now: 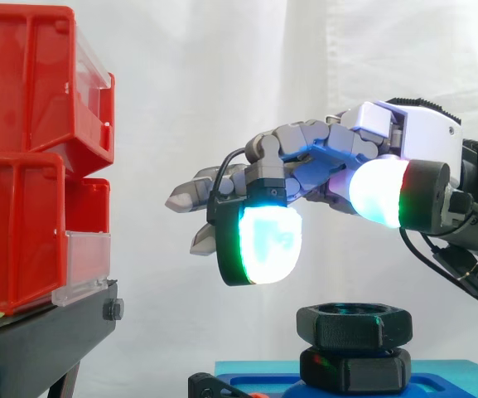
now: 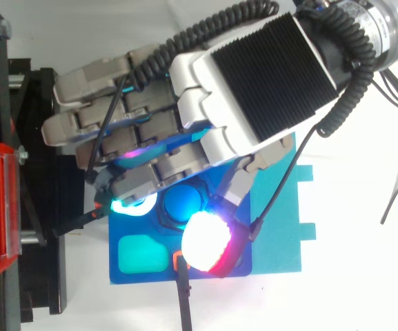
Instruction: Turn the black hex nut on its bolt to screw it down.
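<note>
A black hex nut [image 1: 354,326] sits on a blue bolt [image 2: 183,201], stacked over a second black hex piece [image 1: 354,371] on a blue fixture [image 1: 441,375]. My hand [image 1: 338,157] hovers just above the nut without touching it. It is open, with its fingers stretched toward the left. One glowing pad [image 1: 261,240] hangs above and left of the nut, and another pad [image 1: 379,191] is higher, over the nut. From above, my hand [image 2: 254,76] covers most of the fixture [image 2: 126,224], and a red-white pad [image 2: 205,241] glows beside the bolt.
Red bins [image 1: 23,166] are stacked on a black stand [image 1: 48,340] at the left, a short gap from my fingertips. A teal sheet [image 2: 278,234] lies under the fixture. A black bar [image 2: 185,296] sticks out of the fixture's near edge.
</note>
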`<move>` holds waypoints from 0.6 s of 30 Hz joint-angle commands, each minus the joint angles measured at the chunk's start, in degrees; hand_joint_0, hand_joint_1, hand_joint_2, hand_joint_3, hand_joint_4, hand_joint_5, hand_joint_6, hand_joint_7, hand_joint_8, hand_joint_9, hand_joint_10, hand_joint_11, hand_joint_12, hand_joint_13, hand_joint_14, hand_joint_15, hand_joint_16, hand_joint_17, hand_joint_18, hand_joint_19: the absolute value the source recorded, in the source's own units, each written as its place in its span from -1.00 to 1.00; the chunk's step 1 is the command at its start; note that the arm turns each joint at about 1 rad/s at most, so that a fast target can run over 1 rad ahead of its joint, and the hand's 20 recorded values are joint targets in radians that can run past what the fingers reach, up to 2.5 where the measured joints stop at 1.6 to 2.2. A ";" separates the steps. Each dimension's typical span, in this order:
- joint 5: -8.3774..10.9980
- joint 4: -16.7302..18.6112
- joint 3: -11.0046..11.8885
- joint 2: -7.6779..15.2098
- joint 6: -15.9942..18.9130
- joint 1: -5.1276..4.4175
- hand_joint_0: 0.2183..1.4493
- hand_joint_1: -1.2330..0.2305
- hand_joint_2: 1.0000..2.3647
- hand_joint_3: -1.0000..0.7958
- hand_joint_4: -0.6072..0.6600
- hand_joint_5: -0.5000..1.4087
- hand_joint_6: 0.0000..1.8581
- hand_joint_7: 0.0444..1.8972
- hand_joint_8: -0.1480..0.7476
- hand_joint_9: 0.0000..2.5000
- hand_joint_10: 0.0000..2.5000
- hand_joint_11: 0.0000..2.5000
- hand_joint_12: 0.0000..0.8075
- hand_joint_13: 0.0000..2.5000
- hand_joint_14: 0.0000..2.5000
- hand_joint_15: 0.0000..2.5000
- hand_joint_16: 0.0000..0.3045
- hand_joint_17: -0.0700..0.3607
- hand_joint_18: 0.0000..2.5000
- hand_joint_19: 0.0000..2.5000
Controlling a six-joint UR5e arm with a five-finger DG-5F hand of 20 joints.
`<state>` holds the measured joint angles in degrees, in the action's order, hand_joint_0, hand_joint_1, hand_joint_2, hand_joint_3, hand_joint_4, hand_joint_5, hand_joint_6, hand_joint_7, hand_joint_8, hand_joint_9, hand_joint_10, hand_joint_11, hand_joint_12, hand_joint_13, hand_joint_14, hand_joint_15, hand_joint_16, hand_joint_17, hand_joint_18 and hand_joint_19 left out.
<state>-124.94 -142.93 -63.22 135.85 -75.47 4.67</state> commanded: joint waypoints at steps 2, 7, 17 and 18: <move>1.90 -1.56 0.02 0.03 -0.29 -1.24 -0.55 0.33 -1.00 -0.44 0.20 -0.56 -0.33 0.37 -0.12 -0.38 -1.00 -0.92 -0.34 -0.66 -1.00 -1.00 -0.70 -0.20 -0.83 -0.81; 4.27 -3.14 0.02 -0.06 -1.17 -2.64 -0.55 0.32 -1.00 -0.44 0.21 -0.56 -0.34 0.38 -0.12 -0.38 -1.00 -0.91 -0.33 -0.66 -1.00 -1.00 -0.70 -0.20 -0.83 -0.81; 5.68 -5.25 -0.07 0.03 -1.70 -4.49 -0.55 0.32 -1.00 -0.44 0.21 -0.56 -0.34 0.38 -0.12 -0.38 -1.00 -0.92 -0.34 -0.66 -1.00 -1.00 -0.70 -0.20 -0.83 -0.81; 5.68 -5.34 -0.07 -0.06 -1.79 -4.49 -0.55 0.32 -1.00 -0.44 0.21 -0.56 -0.34 0.38 -0.13 -0.38 -1.00 -0.92 -0.34 -0.66 -1.00 -1.00 -0.70 -0.20 -0.83 -0.81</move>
<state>-119.53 -147.67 -63.26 135.86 -76.93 0.53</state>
